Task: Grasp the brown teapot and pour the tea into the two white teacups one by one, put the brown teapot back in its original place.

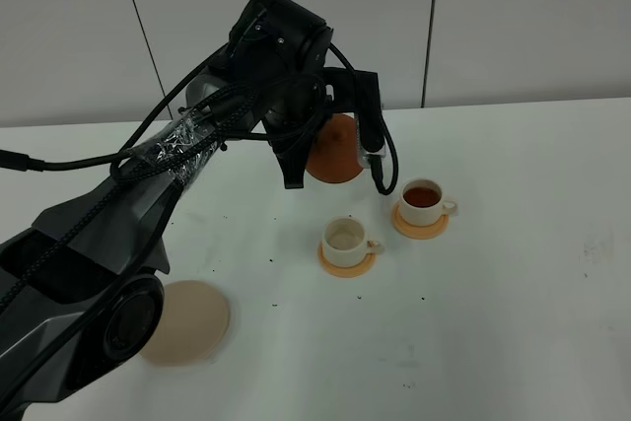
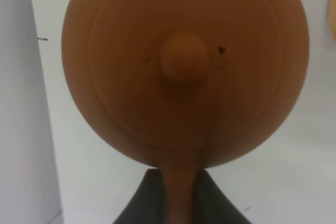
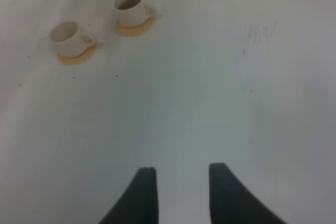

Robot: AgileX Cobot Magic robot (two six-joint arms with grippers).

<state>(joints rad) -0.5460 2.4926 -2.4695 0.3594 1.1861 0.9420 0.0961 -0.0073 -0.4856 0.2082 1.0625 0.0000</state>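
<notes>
Brown teapot [image 2: 184,66] handle pinched in half-closed left hand [image 2: 180,192]

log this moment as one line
left gripper: shut on brown teapot | far teacup: holds tea | near teacup: looks empty | beige coaster: vacant | right gripper: open

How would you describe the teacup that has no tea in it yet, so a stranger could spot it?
On the white table, look in front of the raised brown teapot. Two white teacups on orange coasters stand there; the empty teacup is the nearer, left one. Its inside is pale, while the far teacup holds dark tea.
</notes>
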